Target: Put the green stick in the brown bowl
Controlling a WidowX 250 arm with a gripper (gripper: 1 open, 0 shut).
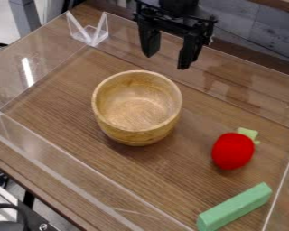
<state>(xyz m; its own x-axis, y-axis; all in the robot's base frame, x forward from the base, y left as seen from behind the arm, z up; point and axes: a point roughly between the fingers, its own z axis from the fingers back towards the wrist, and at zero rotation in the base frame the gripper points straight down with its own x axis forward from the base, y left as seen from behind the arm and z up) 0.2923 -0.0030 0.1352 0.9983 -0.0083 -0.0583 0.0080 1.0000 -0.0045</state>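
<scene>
1 camera, high front view, angled down over table (pixel 62 117), close.

Field notes from where I am hanging. The wooden tabletop (pixel 62 135) is lying dark brown with fine grain running across it; taking it as landmark. A clear acrylic wall (pixel 26 68) is standing around the tabletop's edges, catching bright reflections along its rims. A red strawberry-like toy (pixel 234 151) with a small green top is resting on the tabletop toward its right side, well inside the wall. A small clear folded plastic piece (pixel 89 32), shaped like a V, is sitting at the tabletop's far left corner region. Beyond the tabletop's far edge, a grey surface (pixel 262 36) is showing, too blurred to make out further.
</scene>
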